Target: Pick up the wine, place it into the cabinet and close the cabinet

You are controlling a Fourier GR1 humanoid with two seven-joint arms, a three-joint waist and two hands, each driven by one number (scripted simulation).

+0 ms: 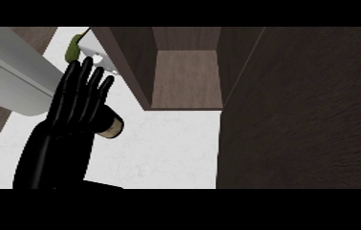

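Note:
My left hand [70, 109] rises from the lower left of the head view, open, with its fingers straight and pointing up. Just past its right edge, the tan label and dark base of the wine bottle [110, 126] stick out; the hand hides the rest of the bottle. I cannot tell whether the hand touches it. The dark wooden cabinet [187, 76] stands open beyond, its inner shelf bare. Its door [289, 119] is swung out and fills the right side. My right hand does not show.
The white speckled counter [162, 152] runs between the hand and the door. A grey basin-like object [25, 81] sits at the left edge. A green item [72, 50] and a white object [95, 47] lie at the back left, beside the cabinet's left wall.

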